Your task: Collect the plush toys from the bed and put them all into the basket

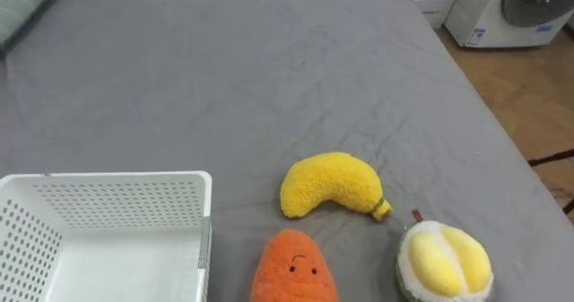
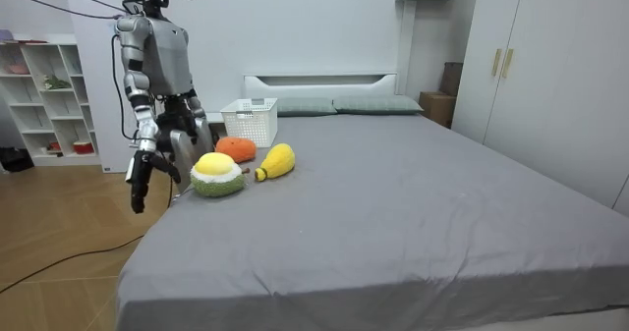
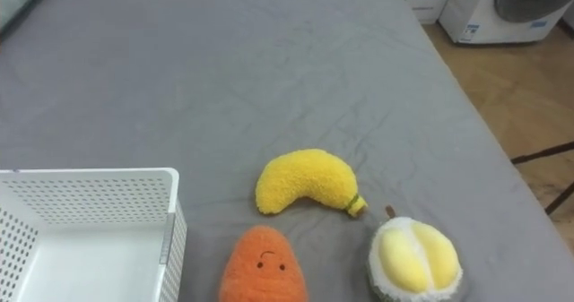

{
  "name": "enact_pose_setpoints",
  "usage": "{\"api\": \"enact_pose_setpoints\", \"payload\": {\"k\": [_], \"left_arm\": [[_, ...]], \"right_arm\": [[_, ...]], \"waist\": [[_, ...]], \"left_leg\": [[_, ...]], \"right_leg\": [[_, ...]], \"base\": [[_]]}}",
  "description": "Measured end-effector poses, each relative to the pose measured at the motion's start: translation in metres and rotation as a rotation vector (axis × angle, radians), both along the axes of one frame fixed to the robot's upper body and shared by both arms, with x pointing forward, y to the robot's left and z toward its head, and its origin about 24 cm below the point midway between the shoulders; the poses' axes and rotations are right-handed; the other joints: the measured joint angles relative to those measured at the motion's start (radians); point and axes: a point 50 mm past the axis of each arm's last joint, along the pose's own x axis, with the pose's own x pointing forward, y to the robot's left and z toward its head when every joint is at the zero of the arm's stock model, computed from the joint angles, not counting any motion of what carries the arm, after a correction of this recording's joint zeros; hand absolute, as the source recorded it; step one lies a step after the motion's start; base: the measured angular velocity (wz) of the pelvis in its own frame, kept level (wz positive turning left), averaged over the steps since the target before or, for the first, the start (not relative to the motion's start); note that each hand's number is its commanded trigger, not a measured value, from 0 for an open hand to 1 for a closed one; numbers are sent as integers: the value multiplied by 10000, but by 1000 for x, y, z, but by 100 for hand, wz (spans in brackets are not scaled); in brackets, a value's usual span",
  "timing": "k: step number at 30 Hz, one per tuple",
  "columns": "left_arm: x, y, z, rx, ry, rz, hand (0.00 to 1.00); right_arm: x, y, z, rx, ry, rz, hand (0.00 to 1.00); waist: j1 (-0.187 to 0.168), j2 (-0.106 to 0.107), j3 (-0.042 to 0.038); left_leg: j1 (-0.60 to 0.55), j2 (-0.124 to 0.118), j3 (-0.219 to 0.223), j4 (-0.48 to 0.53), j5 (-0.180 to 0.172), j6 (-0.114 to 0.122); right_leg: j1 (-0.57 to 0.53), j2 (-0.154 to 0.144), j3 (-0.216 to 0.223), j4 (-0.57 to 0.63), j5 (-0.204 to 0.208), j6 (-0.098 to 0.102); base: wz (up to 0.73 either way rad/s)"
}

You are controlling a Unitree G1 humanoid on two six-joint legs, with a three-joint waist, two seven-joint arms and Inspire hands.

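Stage: opening, nothing collected yet.

- Bed (image 1: 269, 69), grey: one.
- Toys lying on it near the edge before the robot: three, being one plush banana (image 1: 330, 184), one plush carrot (image 1: 293, 268) and one plush durian (image 1: 444, 262).
- Basket (image 1: 108, 212), white: one, empty, just beside the carrot.
- Right hand (image 2: 138, 189): open and moving, holding nothing.
- Left hand (image 2: 185, 152): low by the bed's edge, state cannot be told.

Next move, probably: reach for a toy, grasp it and lift it over the basket rim.

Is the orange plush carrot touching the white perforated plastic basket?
Apart. The left eye view shows a strip of grey bedsheet between the orange plush carrot and the white perforated plastic basket.
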Motion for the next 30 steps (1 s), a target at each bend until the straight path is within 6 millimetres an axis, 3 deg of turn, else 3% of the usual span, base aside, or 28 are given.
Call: {"api": "enact_pose_setpoints", "payload": {"k": [5,8,11,14,20,23,30], "left_arm": [[4,-1,0,30,-122,-152,0],[4,-1,0,14,-136,-191,0],[6,-3,0,2,-173,-257,0],[5,-3,0,-13,-175,-273,0],[9,-2,0,12,-289,-471,0],[9,-1,0,-33,-319,-518,0],[11,-2,0,-66,-376,-592,0]], "right_arm": [[30,-4,14,-884,-737,694,0],[37,-4,17,-1225,-733,1227,0],[46,-5,23,-1836,-660,2034,0],[66,-3,37,-2643,-1129,2974,0],[96,7,58,-3669,-1972,4618,0],[105,14,64,-4013,-2209,5469,0],[114,27,65,-4383,-2047,7373,0]], "waist": [[34,-8,6],[157,-19,6],[320,33,-51],[381,20,-59],[598,-96,-22],[619,-40,-57],[754,-28,-41]], "left_leg": [[-175,-3,94,50,4,3],[-186,0,151,35,3,3],[-297,-1,242,35,4,4],[-282,-4,287,61,8,6],[-286,-3,285,79,8,6],[-289,-2,289,71,8,6],[-313,-6,299,64,8,6]], "right_leg": [[-284,6,136,150,-1,-3],[-337,14,173,166,-2,-2],[-526,17,219,203,4,-5],[-599,20,264,301,5,-6],[-614,17,254,141,5,-2],[-544,19,253,152,7,-3],[-509,8,219,140,25,8]], "base": [[-7],[-5],[-11],[-7],[2],[0],[0]]}}
